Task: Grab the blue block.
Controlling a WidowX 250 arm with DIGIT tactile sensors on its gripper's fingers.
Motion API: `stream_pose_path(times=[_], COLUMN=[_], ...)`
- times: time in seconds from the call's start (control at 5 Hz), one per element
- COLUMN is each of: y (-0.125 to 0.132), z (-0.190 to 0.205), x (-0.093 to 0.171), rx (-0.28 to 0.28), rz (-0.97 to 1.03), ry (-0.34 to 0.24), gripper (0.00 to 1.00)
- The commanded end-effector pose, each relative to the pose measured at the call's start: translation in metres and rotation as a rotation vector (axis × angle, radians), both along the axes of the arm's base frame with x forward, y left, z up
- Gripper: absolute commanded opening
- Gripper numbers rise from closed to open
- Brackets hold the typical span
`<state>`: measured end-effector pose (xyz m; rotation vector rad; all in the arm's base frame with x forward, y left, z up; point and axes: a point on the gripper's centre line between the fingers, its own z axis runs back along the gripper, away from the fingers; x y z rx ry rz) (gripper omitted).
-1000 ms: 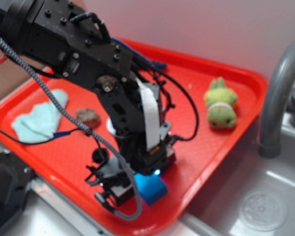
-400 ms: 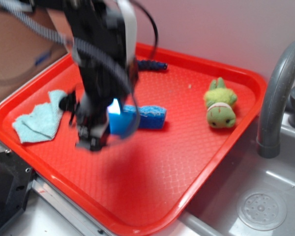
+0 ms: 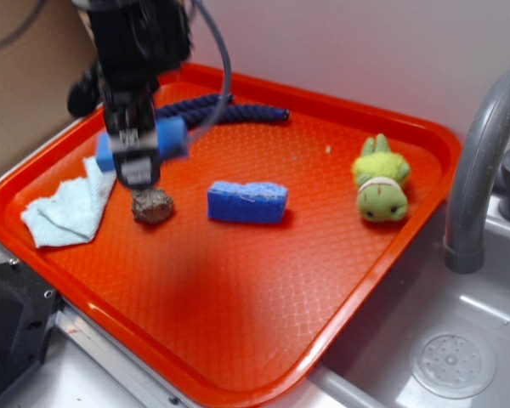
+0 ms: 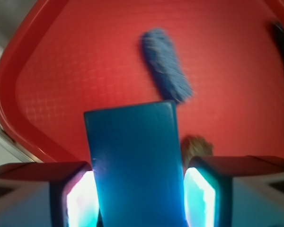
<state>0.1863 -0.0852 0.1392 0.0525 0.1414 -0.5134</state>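
The blue block [image 3: 144,143] is a smooth bar held crosswise in my gripper [image 3: 136,157], lifted above the left part of the red tray [image 3: 238,289]. From the wrist camera the blue block [image 4: 135,165] fills the space between both fingers [image 4: 71,196], which press against its sides. The gripper [image 4: 138,198] is shut on it. The arm is blurred in the exterior view.
A rough blue sponge [image 3: 247,201] lies mid-tray, with a small brown lump [image 3: 152,206] to its left under the gripper. A pale blue cloth [image 3: 68,208] sits at the left, a dark blue rope [image 3: 221,109] at the back, a green plush toy [image 3: 381,180] at the right. A grey faucet [image 3: 484,161] and sink [image 3: 450,357] border the tray's right.
The arm has swung from the tray's front edge up and back to the left, carrying the blue block with it. The sponge and brown lump are now uncovered.
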Motion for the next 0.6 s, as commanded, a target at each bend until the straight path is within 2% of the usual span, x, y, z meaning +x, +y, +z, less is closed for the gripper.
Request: stream_pose_path(times=[0.0,0.2,0.4], y=[-0.025,-0.031,-0.024], z=[0.078,0.085,0.070], x=[-0.011,0.004,0.022], rx=[-0.167,-0.139,-0.076], rz=[0.494,0.733,0.977], ry=[-0.168,-0.287,-0.316], gripper=[0.00,0.00,0.00])
